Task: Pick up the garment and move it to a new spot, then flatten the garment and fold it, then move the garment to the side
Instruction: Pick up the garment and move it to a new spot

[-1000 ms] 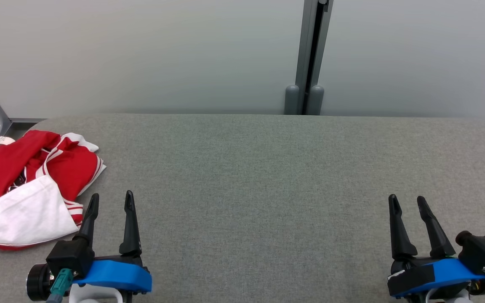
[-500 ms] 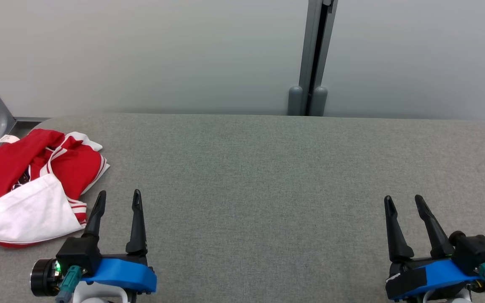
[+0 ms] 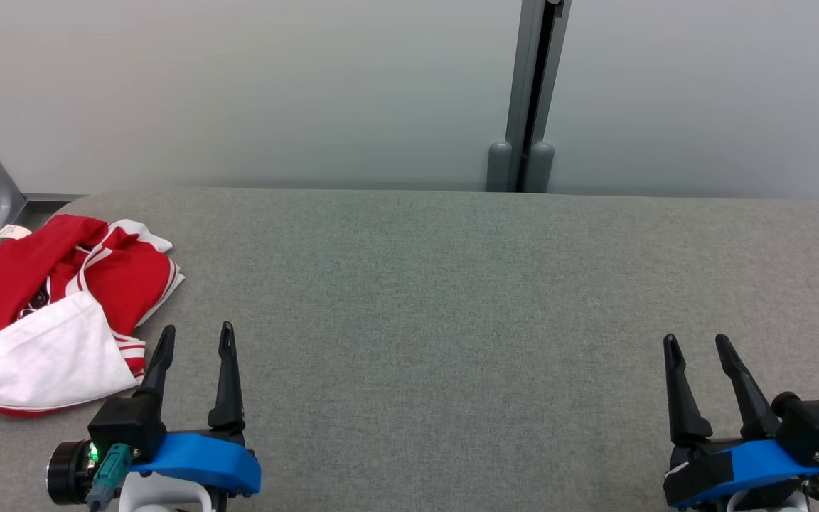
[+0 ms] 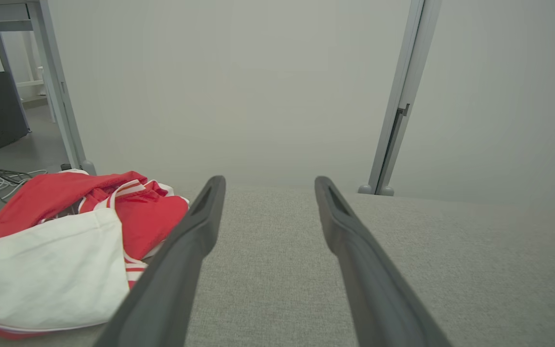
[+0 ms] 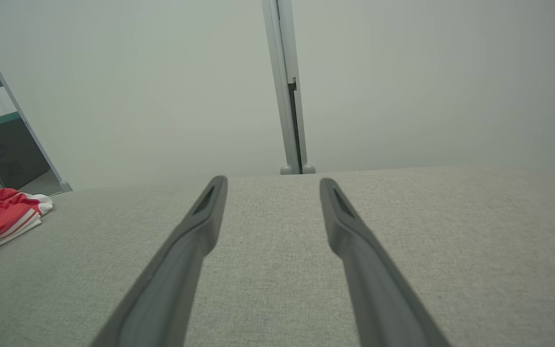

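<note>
Garment [image 3: 61, 313] sits crumpled at the table's [image 3: 452, 284] far-left corner, left gripper [image 3: 196, 338] just beside it and right gripper [image 3: 697, 347] near the right edge, both spread, empty.

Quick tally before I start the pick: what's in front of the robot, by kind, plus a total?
Garments: 1, the red and white garment, crumpled at the table's left end.
Grippers: 2, the left gripper and the right gripper, both open and empty.
Tables: 1, the grey table.
Total: 4.
</note>
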Tool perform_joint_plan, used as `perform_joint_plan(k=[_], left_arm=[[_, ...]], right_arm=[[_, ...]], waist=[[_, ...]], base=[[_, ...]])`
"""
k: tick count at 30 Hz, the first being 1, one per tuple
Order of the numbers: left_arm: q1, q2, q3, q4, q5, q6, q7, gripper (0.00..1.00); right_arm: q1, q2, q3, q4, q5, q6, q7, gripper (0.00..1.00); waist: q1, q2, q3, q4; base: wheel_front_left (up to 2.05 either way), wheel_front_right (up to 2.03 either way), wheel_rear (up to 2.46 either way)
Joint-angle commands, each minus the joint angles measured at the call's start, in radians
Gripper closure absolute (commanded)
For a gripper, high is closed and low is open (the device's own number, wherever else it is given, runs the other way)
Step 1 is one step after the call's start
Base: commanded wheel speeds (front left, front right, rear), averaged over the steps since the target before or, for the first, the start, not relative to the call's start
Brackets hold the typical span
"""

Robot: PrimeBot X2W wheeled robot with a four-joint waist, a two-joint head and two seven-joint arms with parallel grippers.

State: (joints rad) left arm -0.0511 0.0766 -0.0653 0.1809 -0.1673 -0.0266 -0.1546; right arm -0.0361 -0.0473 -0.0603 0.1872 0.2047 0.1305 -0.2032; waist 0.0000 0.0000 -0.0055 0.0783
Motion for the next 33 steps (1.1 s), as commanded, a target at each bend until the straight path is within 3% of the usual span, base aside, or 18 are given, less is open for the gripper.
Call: perform_joint_plan(k=[1,18,33], left_arm=[[0.004,0.006,0.003,-0.006,-0.004,0.005,0.002,0.00],[-0.009,0.029,0.009,-0.018,-0.010,0.025,-0.006,0.00],[-0.002,0.059,0.044,-0.024,-0.031,0.055,-0.017,0.00]], right_arm=[[0.010,-0.006,-0.001,-0.001,0.004,0.000,0.003,0.00],[0.002,-0.005,0.020,0.000,0.010,0.000,0.003,0.00],[-0.011,-0.005,0.042,0.010,0.017,0.000,0.000,0.00]], waist=[[0.0000,0.0000,0.000,-0.001],[0.0000,0.0000,0.013,0.038],[0.0000,0.0000,0.025,0.181]], base=[[0.00,0.00,0.00],[0.00,0.00,0.00],[0.00,0.00,0.00]])
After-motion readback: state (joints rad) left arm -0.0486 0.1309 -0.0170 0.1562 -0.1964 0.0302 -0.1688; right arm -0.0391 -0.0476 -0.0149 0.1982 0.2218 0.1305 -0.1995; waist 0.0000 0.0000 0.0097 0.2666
